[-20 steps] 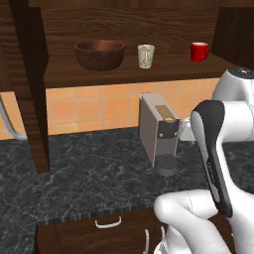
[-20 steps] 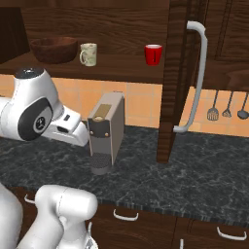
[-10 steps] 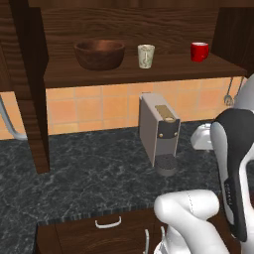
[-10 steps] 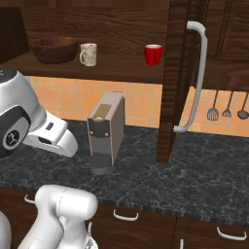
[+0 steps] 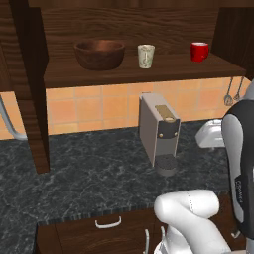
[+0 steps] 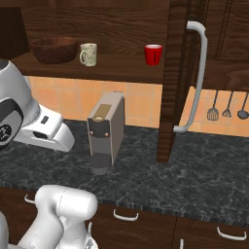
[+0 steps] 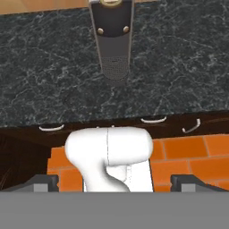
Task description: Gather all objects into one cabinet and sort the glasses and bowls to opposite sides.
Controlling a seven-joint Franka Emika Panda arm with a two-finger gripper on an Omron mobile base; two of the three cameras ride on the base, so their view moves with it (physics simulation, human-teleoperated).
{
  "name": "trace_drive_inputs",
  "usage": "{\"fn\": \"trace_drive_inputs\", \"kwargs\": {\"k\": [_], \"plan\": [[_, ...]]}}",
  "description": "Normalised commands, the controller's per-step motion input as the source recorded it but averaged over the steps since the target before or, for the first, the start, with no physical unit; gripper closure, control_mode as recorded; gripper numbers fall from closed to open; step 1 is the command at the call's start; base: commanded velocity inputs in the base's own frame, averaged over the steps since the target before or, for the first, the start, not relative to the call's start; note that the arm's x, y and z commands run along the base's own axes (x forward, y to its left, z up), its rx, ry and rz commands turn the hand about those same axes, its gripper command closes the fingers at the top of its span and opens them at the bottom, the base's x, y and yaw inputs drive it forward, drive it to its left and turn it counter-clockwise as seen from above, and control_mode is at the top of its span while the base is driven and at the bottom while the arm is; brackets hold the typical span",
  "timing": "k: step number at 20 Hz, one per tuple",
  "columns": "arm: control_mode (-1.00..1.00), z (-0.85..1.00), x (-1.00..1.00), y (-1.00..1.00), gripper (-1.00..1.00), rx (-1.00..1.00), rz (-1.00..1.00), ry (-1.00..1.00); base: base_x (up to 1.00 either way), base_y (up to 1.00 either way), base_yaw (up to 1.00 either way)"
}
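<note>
the gripper (image 7: 114, 184) pointed down at the counter's front edge, its two finger tips (image 7: 42, 182) spread wide at the bottom corners of the hand view with nothing between them. from there the coffee machine (image 7: 112, 40) stood at 12 o'clock on the black marble counter (image 7: 179, 62), and the drawer handles (image 7: 153, 119) ran just below the counter lip.

in the left base view the cabinet (image 5: 149, 69) sat high at 12 o'clock, well above the hand. on its shelf the wooden bowl (image 5: 99, 53) was at the left, the pale patterned mug just beside it at its 3 o'clock but apart, and the red mug (image 5: 199, 51) well apart near the right end.

so the task's things lay up and away from the gripper; i judged a long lift was needed. open shelf lay between the two mugs, and the cabinet's side panel (image 6: 171, 82) bounded the right edge.
</note>
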Motion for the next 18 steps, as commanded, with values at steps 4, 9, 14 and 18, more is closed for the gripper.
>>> {"fn": "trace_drive_inputs", "kwargs": {"k": [4,9,14,18], "plan": [[-1.00,0.00,0.00,0.05,-1.00,-0.03,0.03,-0.12,0.00,0.00,0.00],[-1.00,0.04,-0.03,0.00,-1.00,-0.02,0.00,-0.08,0.00,0.00,0.00],[1.00,0.03,0.00,0.00,-1.00,0.00,0.00,0.00,-0.45,-0.12,0.00],[1.00,0.00,0.00,0.00,-1.00,0.00,0.00,0.00,-1.00,-0.34,0.00]]}}
